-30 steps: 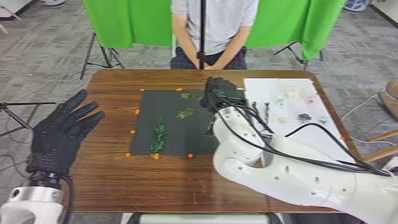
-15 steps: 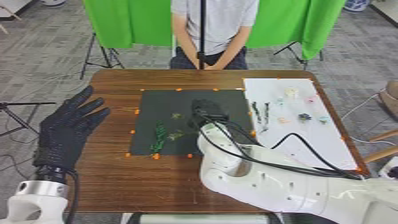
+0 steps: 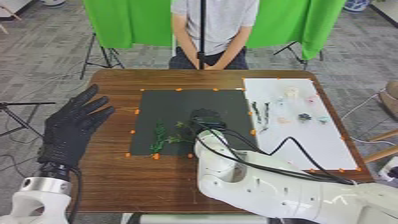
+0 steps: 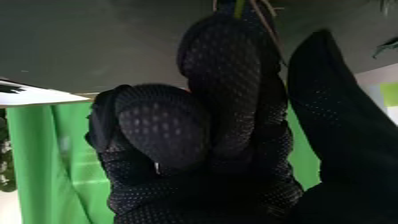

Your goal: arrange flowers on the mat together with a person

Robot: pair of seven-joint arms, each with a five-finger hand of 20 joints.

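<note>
Over the dark mat is my right hand, with a leafy green sprig by its fingertips toward the left. In the right wrist view, thin stems run along the tips of the right hand, whose fingers are partly curled around them; the thumb stands apart. Where the stems are gripped is partly hidden. A darker green sprig lies on the mat's left part. Off the table's left side, my left hand is open and holds nothing.
A white sheet on the right bears two dark twigs, a cream flower, a pink flower, a dark teal flower and a peach flower. Orange tape marks edge the mat.
My right hand has come from the mat's far right part toward its near middle, and the leafy sprig has moved nearer with it. The left hand has shifted slightly.
</note>
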